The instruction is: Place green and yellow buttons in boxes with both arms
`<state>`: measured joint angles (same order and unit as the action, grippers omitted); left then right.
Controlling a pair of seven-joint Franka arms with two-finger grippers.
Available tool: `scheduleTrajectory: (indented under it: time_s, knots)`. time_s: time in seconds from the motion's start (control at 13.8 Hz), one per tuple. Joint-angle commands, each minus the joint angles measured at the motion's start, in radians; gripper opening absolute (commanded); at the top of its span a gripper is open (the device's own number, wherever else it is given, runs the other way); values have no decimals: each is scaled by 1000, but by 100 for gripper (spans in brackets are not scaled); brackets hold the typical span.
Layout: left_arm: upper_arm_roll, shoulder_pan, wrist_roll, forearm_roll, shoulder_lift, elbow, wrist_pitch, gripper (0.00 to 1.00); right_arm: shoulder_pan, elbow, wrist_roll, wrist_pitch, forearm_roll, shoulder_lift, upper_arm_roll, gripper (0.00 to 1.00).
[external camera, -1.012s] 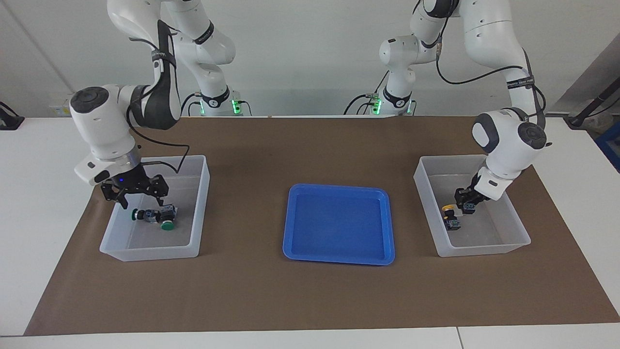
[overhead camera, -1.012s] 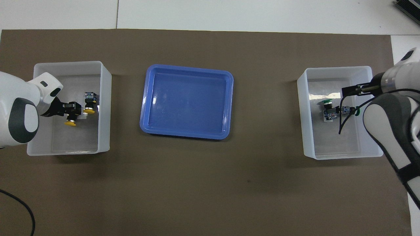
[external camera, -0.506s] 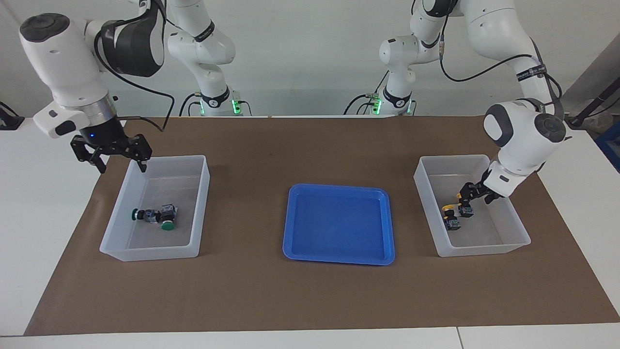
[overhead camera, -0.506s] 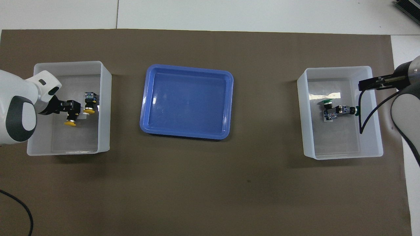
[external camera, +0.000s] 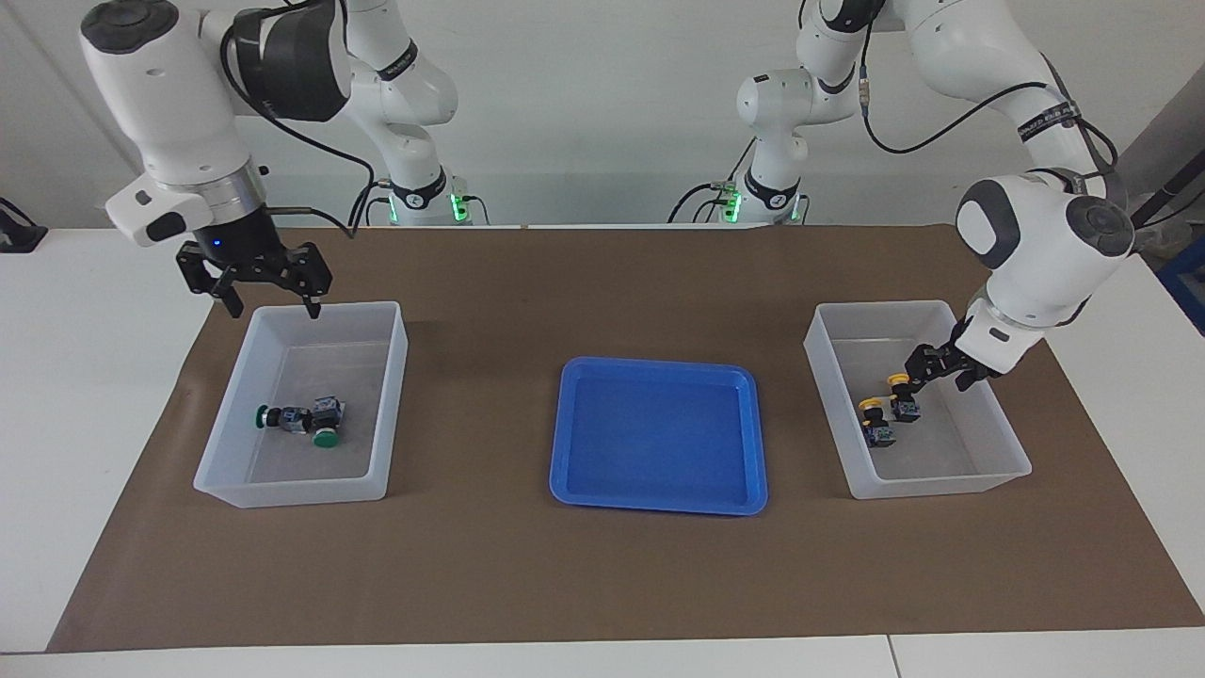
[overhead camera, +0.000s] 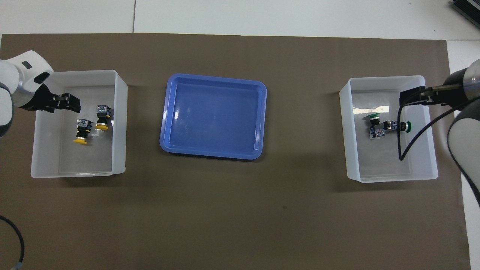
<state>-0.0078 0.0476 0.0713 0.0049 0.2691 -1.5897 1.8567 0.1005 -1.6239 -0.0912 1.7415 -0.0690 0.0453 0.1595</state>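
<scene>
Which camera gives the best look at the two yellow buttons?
The overhead view: both yellow buttons lie uncovered in their box, caps and bodies clearly apart. In the facing view they look smaller and bunched together, with the left gripper just above them.

Blue tray (external camera: 659, 499): glossy smooth plastic, light glare on floor. Brown mat (external camera: 584, 574) under tray: matt, paper-like, smooth.
Two boxes (external camera: 372, 414) (external camera: 833, 414), one each side of tray: translucent whitish plastic, semi-gloss walls.
Green buttons (external camera: 311, 421) & yellow buttons (external camera: 885, 410) in boxes: plastic caps, black plastic bodies.
Arms (external camera: 179, 104) (external camera: 1036, 226) over boxes: glossy white plastic shells, black accents, rubbery-looking cables.
Table (external camera: 85, 377) around mat: white, smooth, matt.
</scene>
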Motion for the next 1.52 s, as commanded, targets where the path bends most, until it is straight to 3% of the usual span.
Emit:
scheduleTrajectory:
  time_s: [0.0,0.29,0.65,0.94,1.08,1.45]
  knots:
    - [11,-23,-38,7,9,65,-94,78,22,4,1,-14,17,-12,3,100]
    - [6,-26,-108,10,7,137,-201,78,24,4,-10,-19,20,-19,2,100]
    - [6,-26,-110,6,-19,148,-232,86,13,-4,-19,-42,21,-56,-11,100]
    - [3,-26,-110,15,-65,148,-237,91,-125,-7,-16,-92,37,-70,-188,100]
    - [2,-26,-108,15,-85,145,-237,100,-130,-7,-9,-105,52,-74,-206,100]
    - [0,-41,-108,14,-114,140,-254,100,-133,4,-5,-115,52,-73,-198,100]
